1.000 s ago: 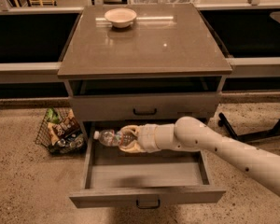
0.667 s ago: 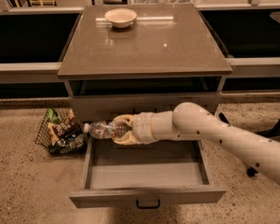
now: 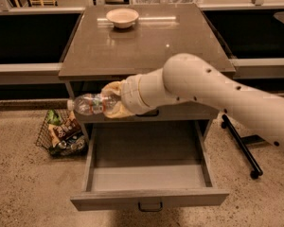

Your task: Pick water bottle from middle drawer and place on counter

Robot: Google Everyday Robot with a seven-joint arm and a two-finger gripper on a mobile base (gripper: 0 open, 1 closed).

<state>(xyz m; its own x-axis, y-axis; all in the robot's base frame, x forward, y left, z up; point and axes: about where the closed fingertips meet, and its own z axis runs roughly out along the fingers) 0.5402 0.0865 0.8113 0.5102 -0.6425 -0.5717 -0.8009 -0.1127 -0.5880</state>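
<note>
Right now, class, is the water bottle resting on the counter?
No, the gripper holds the water bottle in mid-air, just below the counter and above the open middle drawer.

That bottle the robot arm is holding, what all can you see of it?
The water bottle is small, clear plastic, with a white cap and a red-green label band. It lies sideways in the air, cap pointing toward the picture's left, its bottom end clamped in the gripper. It hangs above the open drawer, touching nothing else, just below the edge of the counter. Whether it holds water I cannot tell.
</note>
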